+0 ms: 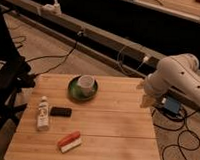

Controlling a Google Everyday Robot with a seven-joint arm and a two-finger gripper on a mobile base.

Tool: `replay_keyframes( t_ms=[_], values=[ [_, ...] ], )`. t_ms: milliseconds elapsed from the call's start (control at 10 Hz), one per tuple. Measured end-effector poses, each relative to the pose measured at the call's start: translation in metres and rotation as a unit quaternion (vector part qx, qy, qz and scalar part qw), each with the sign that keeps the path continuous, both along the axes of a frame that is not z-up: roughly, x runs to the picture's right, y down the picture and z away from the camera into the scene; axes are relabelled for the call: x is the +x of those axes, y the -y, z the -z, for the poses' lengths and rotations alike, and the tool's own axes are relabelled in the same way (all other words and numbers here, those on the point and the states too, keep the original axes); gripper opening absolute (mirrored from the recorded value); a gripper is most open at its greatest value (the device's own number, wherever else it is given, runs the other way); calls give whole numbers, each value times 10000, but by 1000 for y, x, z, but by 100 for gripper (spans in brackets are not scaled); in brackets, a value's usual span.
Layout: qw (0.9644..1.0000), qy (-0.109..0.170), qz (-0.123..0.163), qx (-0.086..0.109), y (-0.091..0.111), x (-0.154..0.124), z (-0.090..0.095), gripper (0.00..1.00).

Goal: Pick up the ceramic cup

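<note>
The ceramic cup [86, 83] is small, round and cream-white. It sits on a dark green saucer [76, 92] near the far edge of the wooden table [106, 125]. My white arm [176, 78] comes in from the right, beyond the table's right edge. My gripper [144, 99] hangs at the end of it, just off the table's right edge, well right of the cup and apart from it.
A white upright bottle [42, 113] stands at the table's left, with a small black block [60, 112] beside it. A red and white object [69, 141] lies near the front. Cables cross the floor behind; a dark chair [6, 80] stands left.
</note>
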State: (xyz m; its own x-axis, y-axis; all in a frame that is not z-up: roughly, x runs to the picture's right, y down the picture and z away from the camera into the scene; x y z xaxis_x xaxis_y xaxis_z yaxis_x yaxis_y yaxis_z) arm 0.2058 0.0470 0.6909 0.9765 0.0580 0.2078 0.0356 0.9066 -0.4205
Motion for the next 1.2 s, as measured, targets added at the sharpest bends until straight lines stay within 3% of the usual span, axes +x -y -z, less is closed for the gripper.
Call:
replay_keyframes(
  t_ms=[300, 400, 700, 1000, 1200],
  values=[
    [9982, 594, -97, 59, 24, -56, -16, 65],
    [9979, 638, -107, 36, 25, -60, -16, 65],
    [9979, 635, -109, 31, 24, -59, -16, 65],
    [9990, 385, -244, 7, 31, -32, -18, 65],
    [9989, 439, -172, 6, 43, -43, -29, 65]
  ],
)
